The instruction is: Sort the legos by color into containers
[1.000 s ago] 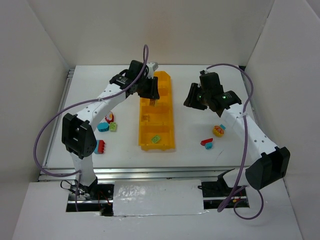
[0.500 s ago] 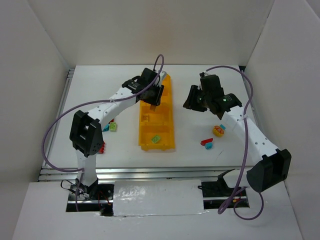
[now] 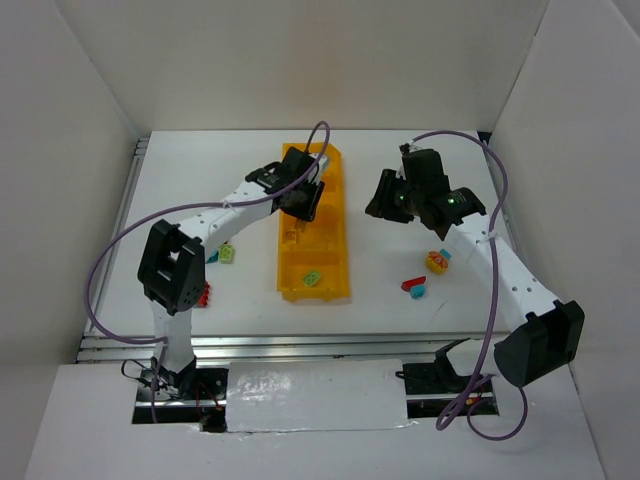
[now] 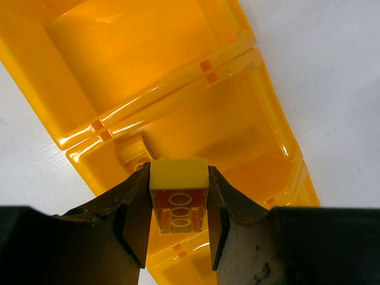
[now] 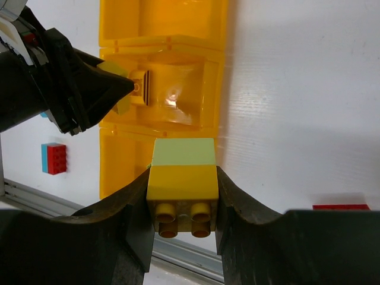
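The yellow-orange bin of containers [image 3: 343, 240] lies lengthwise mid-table. My left gripper [image 3: 303, 198] hovers over its far half, shut on a yellow lego [image 4: 178, 196] whose hollow underside faces the camera, above a compartment [image 4: 237, 130]. My right gripper [image 3: 384, 203] hangs right of the bin, shut on a yellow lego [image 5: 181, 181] with a light green lego [image 5: 183, 152] stacked on it. A light green lego [image 3: 312, 278] lies in the nearest compartment. Loose legos lie left of the bin: red [image 3: 203, 293], teal [image 3: 209, 256], green [image 3: 228, 254].
Right of the bin lie a red and teal pair [image 3: 413, 286] and a yellow, red and teal cluster [image 3: 437, 261]. White walls enclose the table on three sides. A metal rail [image 3: 300, 345] runs along the near edge. Purple cables loop above both arms.
The left arm has swung rightward, its gripper moving slightly nearer along the bin with the yellow lego still held. The right gripper has barely moved.
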{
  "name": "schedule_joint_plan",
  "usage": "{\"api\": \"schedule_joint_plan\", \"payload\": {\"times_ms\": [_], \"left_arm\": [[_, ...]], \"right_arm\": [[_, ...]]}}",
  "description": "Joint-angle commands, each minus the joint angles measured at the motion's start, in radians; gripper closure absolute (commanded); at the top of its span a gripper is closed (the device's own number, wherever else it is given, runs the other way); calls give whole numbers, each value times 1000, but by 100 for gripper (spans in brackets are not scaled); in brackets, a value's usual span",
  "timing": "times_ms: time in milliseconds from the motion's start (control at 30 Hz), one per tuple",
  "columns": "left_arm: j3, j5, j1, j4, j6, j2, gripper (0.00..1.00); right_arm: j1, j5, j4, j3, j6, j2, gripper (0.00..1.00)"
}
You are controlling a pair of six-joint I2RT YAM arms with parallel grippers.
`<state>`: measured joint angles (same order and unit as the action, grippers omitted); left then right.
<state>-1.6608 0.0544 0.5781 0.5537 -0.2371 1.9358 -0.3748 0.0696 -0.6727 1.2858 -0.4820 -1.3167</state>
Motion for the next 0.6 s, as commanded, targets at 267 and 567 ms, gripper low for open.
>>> {"api": "schedule_joint_plan", "payload": {"times_ms": [267, 567], "left_arm": [[50, -16, 11, -43, 2, -75, 80], [38, 1, 9, -32, 13, -75, 79]], "right_arm": [[4, 18, 71, -8, 0, 76, 100], [5, 21, 71, -13, -1, 91, 100]]}}
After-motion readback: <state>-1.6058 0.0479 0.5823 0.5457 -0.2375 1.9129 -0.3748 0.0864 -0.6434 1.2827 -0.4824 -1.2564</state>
